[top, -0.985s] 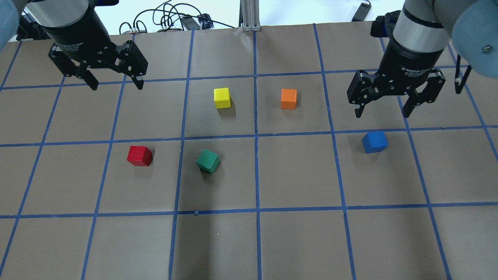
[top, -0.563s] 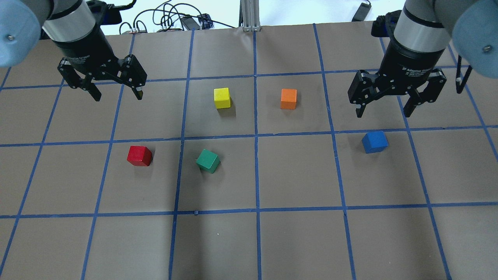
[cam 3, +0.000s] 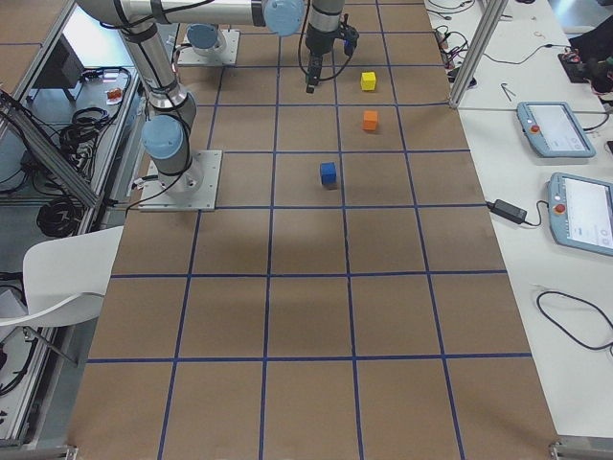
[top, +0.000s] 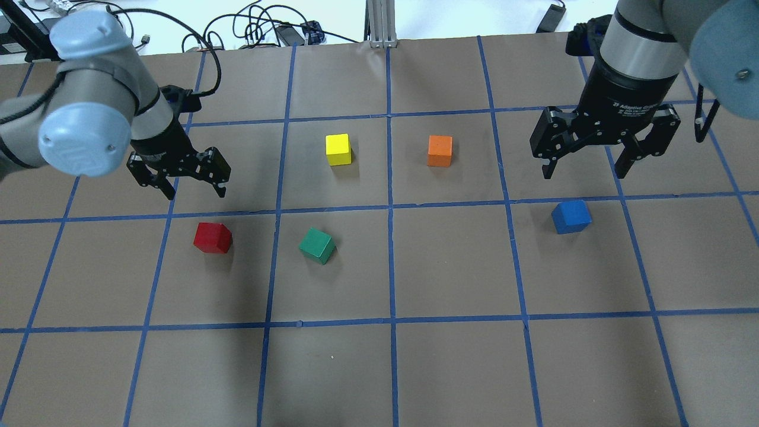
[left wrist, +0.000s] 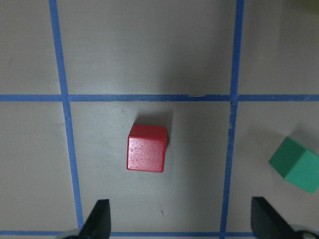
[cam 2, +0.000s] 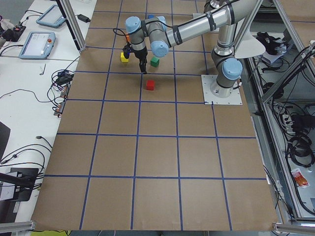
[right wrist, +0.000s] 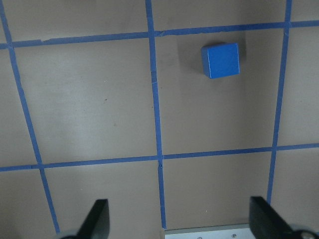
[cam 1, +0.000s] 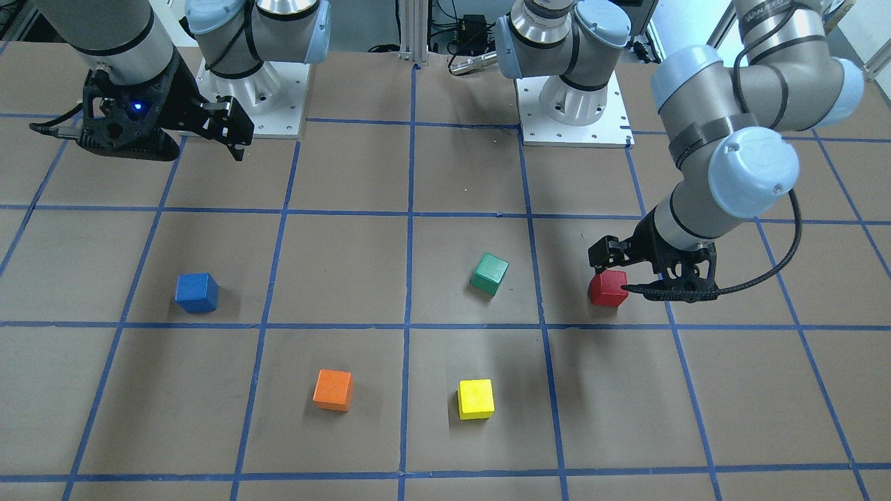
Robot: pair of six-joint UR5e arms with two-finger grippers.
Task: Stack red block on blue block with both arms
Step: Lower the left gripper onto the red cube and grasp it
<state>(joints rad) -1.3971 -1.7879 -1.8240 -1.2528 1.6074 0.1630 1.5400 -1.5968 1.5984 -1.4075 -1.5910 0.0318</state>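
Observation:
The red block point(top: 212, 238) sits on the brown table, left of centre. My left gripper point(top: 197, 191) is open and empty. It hovers over the table just beyond the red block and does not touch it. In the left wrist view the red block point(left wrist: 146, 148) lies ahead of the open fingertips point(left wrist: 99, 215). The blue block point(top: 571, 216) sits at the right. My right gripper point(top: 582, 173) is open and empty, held high just beyond it. The right wrist view shows the blue block point(right wrist: 221, 60) far below.
A green cube point(top: 317, 245) lies tilted just right of the red block. A yellow cube point(top: 338, 149) and an orange cube point(top: 439, 150) sit farther back near the middle. Blue tape lines grid the table. Cables point(top: 255, 29) lie past the far edge.
My left arm has swung down and forward, bringing its open gripper from the far left corner to near the red block. The right gripper has barely moved. No block has moved.

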